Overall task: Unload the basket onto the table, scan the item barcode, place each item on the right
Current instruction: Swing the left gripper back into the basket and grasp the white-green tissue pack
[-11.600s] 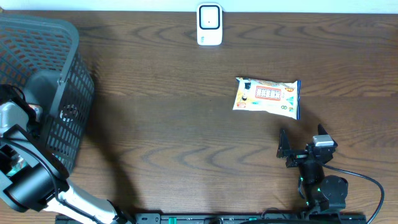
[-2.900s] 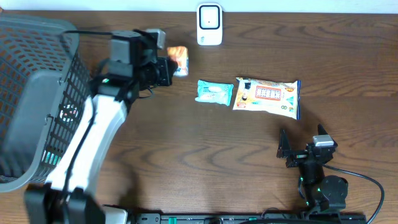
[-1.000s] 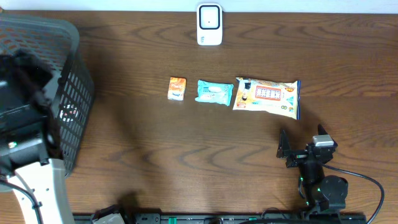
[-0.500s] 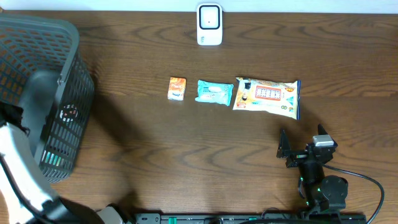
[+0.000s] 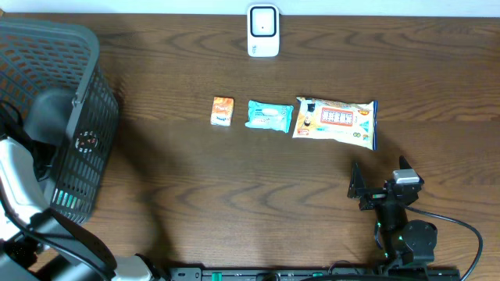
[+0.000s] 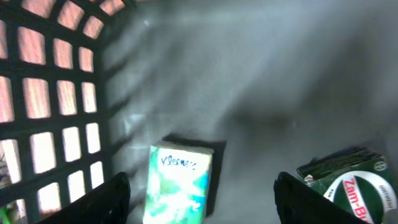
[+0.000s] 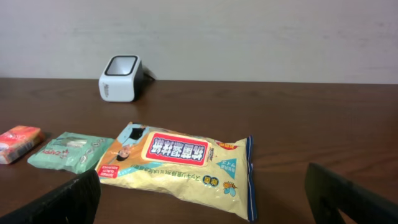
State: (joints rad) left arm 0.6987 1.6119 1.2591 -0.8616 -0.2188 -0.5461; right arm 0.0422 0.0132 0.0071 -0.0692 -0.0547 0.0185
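Inside the grey basket (image 6: 56, 93), my left gripper (image 6: 202, 196) hangs open over the floor. A green-and-white tissue pack (image 6: 179, 183) lies between its fingers, nearer the left one and untouched. A green box (image 6: 351, 183) sits by the right finger. The white scanner (image 5: 263, 31) stands at the table's far edge. An orange pack (image 5: 223, 111), a teal pack (image 5: 269, 115) and a yellow wipes pack (image 5: 336, 121) lie in a row in front of it. My right gripper (image 5: 380, 176) rests open near the front right, empty. No barcode is visible.
The basket (image 5: 47, 94) fills the table's left end, with my left arm (image 5: 16, 187) reaching into it. In the right wrist view the wipes pack (image 7: 180, 158) lies just ahead of the open gripper (image 7: 211, 208), with the scanner (image 7: 122, 78) beyond it.
The left arm, having set the orange pack down in the row, has swung back and dropped into the basket. Its jaws have widened. The right arm has not moved.
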